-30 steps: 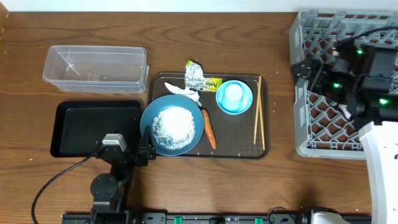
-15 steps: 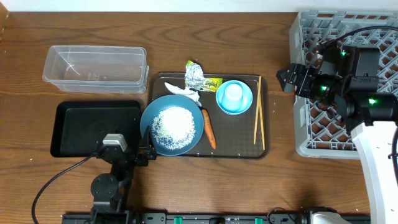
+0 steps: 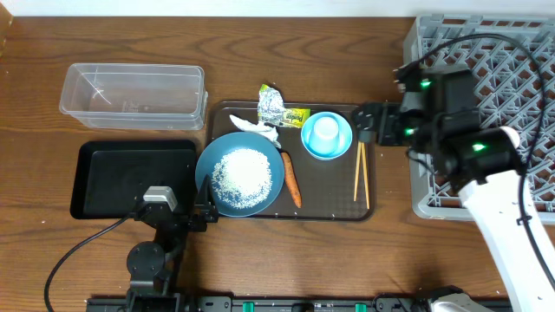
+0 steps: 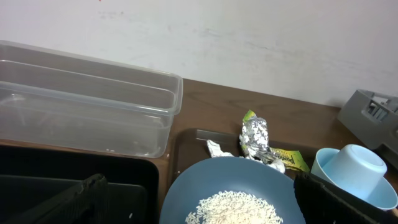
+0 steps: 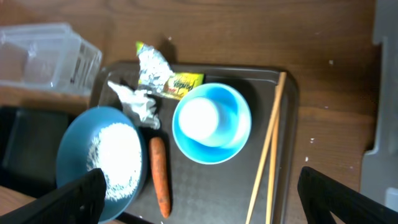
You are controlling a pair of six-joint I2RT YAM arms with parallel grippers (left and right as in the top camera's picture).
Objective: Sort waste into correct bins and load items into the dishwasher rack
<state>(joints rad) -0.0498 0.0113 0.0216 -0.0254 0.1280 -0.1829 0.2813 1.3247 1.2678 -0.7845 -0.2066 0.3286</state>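
The dishes and the waste are gathered on one brown tray (image 3: 334,206) at the middle of the worktop (image 3: 52,52). The bins are set toward the left edge, the clear tub (image 3: 133,92) farther back and the black tray (image 3: 134,179) nearer. The grey rack (image 3: 486,52) is set at the far right corner, so that each side is judged to be served by the nearer arm. Nothing is seen in either bin.

The right pincer (image 5: 202,174) is held wide apart and gripping nothing above the right end of the brown tray, beside the bowl (image 3: 327,135) and over the far ends of the chopsticks (image 3: 361,160). It is probably meant for one of these. The left pincer (image 4: 198,180) is likewise spread wide and holding nothing. It is held high at the near edge, just beside the plate (image 3: 239,179).

The bowl is light blue, with a whitish cup (image 3: 325,129) seated in it. The chopsticks are laid side by side along the brown tray's right rim. The blue plate is heaped with white rice (image 3: 243,173). The carrot (image 3: 291,180) is laid beside it. The tissue (image 3: 260,129) and the foil wrapper (image 3: 276,107) are found at the far rim.
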